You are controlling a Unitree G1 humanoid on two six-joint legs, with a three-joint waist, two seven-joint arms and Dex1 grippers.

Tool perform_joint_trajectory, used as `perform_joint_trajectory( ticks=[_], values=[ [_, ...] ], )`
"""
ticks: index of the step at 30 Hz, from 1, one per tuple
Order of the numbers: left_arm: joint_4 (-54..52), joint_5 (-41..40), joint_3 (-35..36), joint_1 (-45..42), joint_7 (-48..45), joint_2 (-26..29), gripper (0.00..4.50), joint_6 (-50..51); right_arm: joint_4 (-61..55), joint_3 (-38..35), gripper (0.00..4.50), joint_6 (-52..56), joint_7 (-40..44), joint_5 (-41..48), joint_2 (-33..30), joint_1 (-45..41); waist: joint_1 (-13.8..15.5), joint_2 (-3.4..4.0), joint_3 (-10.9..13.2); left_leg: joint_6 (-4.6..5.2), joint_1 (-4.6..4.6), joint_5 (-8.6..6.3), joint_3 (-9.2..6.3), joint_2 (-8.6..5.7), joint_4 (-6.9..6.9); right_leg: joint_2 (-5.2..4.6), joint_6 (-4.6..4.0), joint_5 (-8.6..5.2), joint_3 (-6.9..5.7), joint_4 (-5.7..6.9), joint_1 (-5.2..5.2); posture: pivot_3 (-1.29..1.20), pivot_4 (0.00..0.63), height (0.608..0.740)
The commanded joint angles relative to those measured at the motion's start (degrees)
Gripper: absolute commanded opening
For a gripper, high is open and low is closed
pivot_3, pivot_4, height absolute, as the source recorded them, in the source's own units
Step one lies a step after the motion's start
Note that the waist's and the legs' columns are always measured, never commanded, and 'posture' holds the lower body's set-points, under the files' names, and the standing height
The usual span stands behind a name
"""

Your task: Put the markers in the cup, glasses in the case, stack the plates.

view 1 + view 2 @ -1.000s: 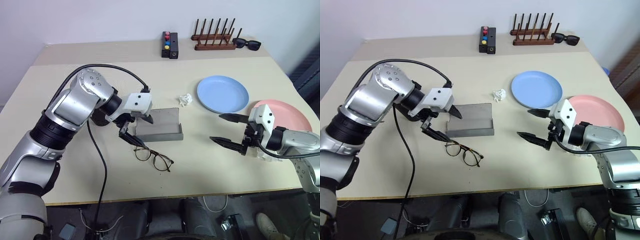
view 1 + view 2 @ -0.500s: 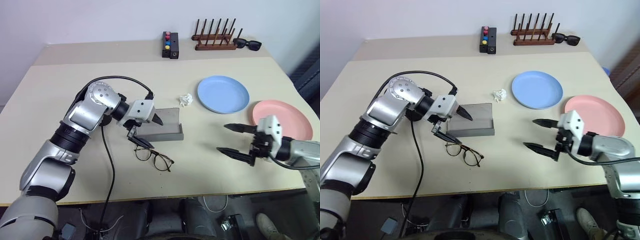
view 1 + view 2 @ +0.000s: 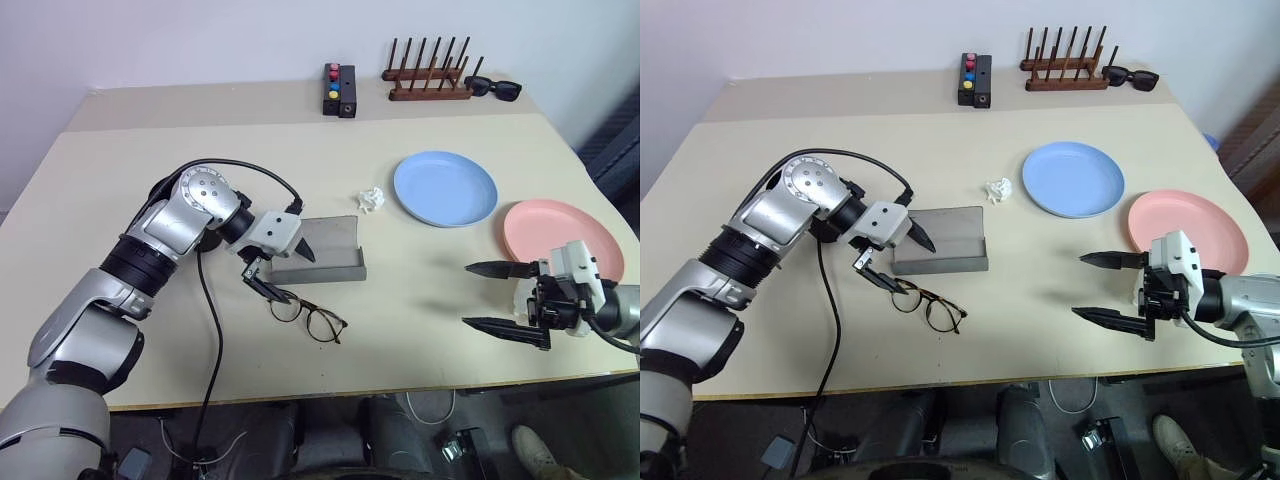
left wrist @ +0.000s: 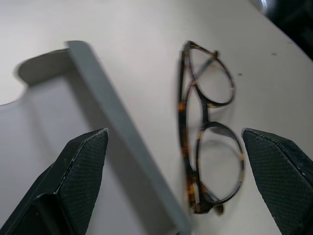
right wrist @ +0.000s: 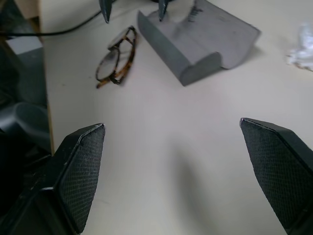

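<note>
The tortoiseshell glasses (image 3: 308, 317) lie folded on the table just in front of the open grey case (image 3: 322, 250). My left gripper (image 3: 300, 278) hangs open over the case's front edge. One finger is above the case and the other by the glasses' left end. In the left wrist view the glasses (image 4: 205, 132) lie between my fingers (image 4: 83, 161), beside the case rim (image 4: 122, 132). The light blue plate (image 3: 445, 188) and the pink plate (image 3: 560, 235) lie apart at the right. My right gripper (image 3: 467, 294) is open and empty, near the pink plate. The markers and the cup are hidden.
A crumpled white paper (image 3: 372, 200) lies between the case and the blue plate. Along the back edge stand a black box with coloured buttons (image 3: 340, 90), a wooden peg rack (image 3: 428, 78) and black sunglasses (image 3: 493, 88). A black cable loops off my left arm.
My left gripper has sunk and rolled, coming closer to the glasses. My right gripper has drawn back to the right, toward the table's near edge. Both stay open.
</note>
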Motion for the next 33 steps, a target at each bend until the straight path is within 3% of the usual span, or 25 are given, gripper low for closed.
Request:
perform_joint_trajectory(
  ticks=[1,20,33],
  values=[
    [0.47,-1.71,-3.13,-2.41,-0.23,1.56,4.45,-3.94,-2.88,0.67,4.5,-0.85,-0.73,0.45,0.77,-0.96,0.02,0.0,0.0,0.0,0.0,0.0,0.0,-0.01,0.0,-0.01,0.0,0.0,0.0,0.0,0.0,0.0,0.15,0.74],
    [-3.93,-6.13,-9.89,-5.21,-0.23,0.87,4.45,1.34,-6.63,1.57,4.5,-0.52,-4.97,0.82,2.77,-0.57,-0.02,-0.01,0.0,0.01,0.0,-0.01,0.0,-0.01,0.01,0.01,0.0,0.0,0.0,0.0,0.0,0.0,0.15,0.74],
    [-1.84,-1.61,-11.69,-3.73,-0.23,-0.48,4.45,-0.59,-7.68,2.16,4.5,-0.14,-7.15,0.82,3.28,-0.66,0.04,0.0,0.0,0.01,0.0,0.0,0.0,-0.01,0.02,0.01,0.0,0.0,0.0,0.0,0.0,0.0,0.15,0.74]
  ],
)
